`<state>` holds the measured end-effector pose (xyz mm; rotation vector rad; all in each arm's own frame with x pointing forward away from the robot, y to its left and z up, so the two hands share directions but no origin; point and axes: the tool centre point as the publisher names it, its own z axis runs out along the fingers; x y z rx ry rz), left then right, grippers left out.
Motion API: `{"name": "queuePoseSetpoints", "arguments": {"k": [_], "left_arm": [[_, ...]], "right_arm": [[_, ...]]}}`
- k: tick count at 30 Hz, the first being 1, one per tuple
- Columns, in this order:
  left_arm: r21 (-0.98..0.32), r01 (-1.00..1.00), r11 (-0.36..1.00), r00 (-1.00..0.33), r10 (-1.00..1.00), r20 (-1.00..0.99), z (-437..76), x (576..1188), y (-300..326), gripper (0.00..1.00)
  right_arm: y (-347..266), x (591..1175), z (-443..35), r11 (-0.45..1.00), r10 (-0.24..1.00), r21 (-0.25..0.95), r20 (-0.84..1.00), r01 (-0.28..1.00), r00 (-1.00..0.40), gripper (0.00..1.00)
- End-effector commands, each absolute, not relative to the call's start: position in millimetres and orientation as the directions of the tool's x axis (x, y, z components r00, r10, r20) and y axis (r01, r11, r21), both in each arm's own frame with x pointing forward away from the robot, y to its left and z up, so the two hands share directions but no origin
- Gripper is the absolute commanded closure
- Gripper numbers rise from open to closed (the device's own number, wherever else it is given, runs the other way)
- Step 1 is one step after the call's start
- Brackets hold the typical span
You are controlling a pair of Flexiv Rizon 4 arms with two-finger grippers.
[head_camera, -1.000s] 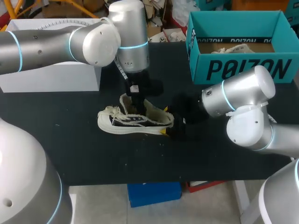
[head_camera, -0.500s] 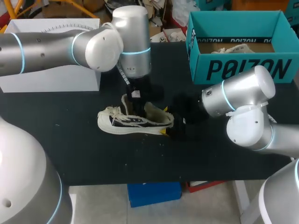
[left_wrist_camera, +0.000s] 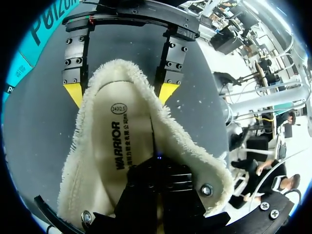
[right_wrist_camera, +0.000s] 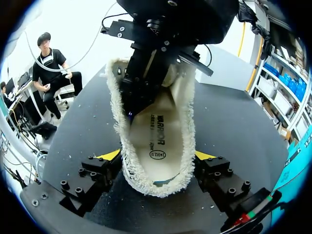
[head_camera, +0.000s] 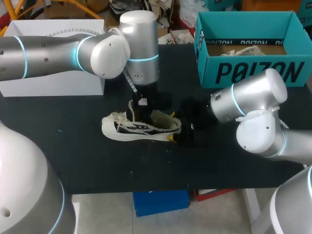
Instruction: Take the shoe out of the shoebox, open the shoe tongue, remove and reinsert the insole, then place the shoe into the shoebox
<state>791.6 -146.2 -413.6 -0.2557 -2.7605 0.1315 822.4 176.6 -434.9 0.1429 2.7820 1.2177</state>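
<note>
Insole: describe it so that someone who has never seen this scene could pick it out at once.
On the black table, nearer the middle than the teal shoebox, sits a cream and black shoe. The insole is the smooth pale panel lining its inside. Unlike the frayed, fuzzy collar around it, it carries dark print and an oval stamp at the heel.

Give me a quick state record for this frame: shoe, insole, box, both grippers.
shoe: upright on the table, outside the shoebox, heel toward the right arm
insole: lying inside the shoe
shoebox: open, far right of the table, apart from the shoe
left gripper: down inside the shoe's opening; open or shut not visible
right gripper: shut on the shoe's heel, one yellow tip on each side
</note>
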Motion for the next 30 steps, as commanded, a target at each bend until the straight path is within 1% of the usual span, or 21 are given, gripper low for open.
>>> {"name": "queuePoseSetpoints", "arguments": {"k": [1,2,4,5,7,10,13,14,16,19,22,23,24,26,30], "left_arm": [[-0.131,0.154,0.979,-0.920,0.190,0.341,-423.8,786.0,-146.0,1.00],[-0.133,0.148,0.980,-0.923,0.186,0.337,-424.0,785.9,-146.1,1.00],[-0.142,0.150,0.978,-0.925,0.189,0.328,-424.1,785.5,-146.5,0.70],[-0.152,0.151,0.977,-0.925,0.194,0.326,-423.9,784.6,-146.6,0.73],[-0.154,0.151,0.976,-0.926,0.195,0.323,-423.6,783.8,-146.2,0.70],[-0.158,0.154,0.975,-0.930,0.197,0.309,-424.3,783.5,-144.9,0.69],[-0.141,0.160,0.977,-0.940,0.194,0.281,-425.3,783.2,-143.3,0.70],[-0.135,0.163,0.977,-0.942,0.195,0.274,-426.7,783.3,-142.6,0.69],[-0.114,0.169,0.979,-0.951,0.193,0.243,-427.6,783.4,-141.7,0.71],[-0.077,0.177,0.981,-0.967,0.188,0.169,-428.5,784.0,-141.0,0.71],[-0.045,0.169,0.985,-0.980,0.173,0.101,-430.6,787.9,-139.4,0.73],[-0.024,0.174,0.984,-0.982,0.175,0.067,-431.8,789.6,-138.8,0.69],[-0.014,0.176,0.984,-0.983,0.177,0.047,-433.0,791.1,-138.1,0.69],[0.019,0.181,0.983,-0.983,0.181,-0.018,-434.1,795.1,-136.9,0.72],[0.059,0.189,0.980,-0.974,0.195,-0.112,-438.4,801.3,-134.6,0.72]], "right_arm": [[177.1,822.1,-437.3,0.677,0.129,0.735,-0.055,0.047,-0.990,1.00],[177.1,822.1,-437.3,0.677,0.129,0.735,-0.055,0.047,-0.990,1.00],[177.1,822.1,-437.3,0.677,0.129,0.735,-0.055,0.047,-0.990,1.00],[177.1,822.1,-437.3,0.677,0.129,0.735,-0.055,0.047,-0.990,1.00],[177.1,822.1,-437.3,0.677,0.129,0.735,-0.055,0.047,-0.990,1.00],[177.1,822.1,-437.3,0.677,0.129,0.735,-0.055,0.047,-0.990,1.00],[177.1,822.1,-437.3,0.677,0.129,0.735,-0.055,0.047,-0.990,1.00],[177.1,822.1,-437.3,0.677,0.129,0.735,-0.055,0.047,-0.990,1.00],[177.1,822.1,-437.3,0.677,0.129,0.735,-0.055,0.047,-0.990,1.00],[177.1,822.1,-437.3,0.677,0.129,0.735,-0.055,0.047,-0.990,1.00],[177.1,822.1,-437.3,0.677,0.129,0.735,-0.055,0.047,-0.990,1.00],[177.1,822.1,-437.3,0.677,0.129,0.735,-0.055,0.047,-0.990,1.00],[177.1,822.1,-437.3,0.677,0.129,0.735,-0.055,0.047,-0.990,1.00],[177.1,822.1,-437.3,0.677,0.129,0.735,-0.055,0.047,-0.990,1.00],[177.1,822.1,-437.3,0.677,0.129,0.735,-0.055,0.047,-0.990,1.00]]}}
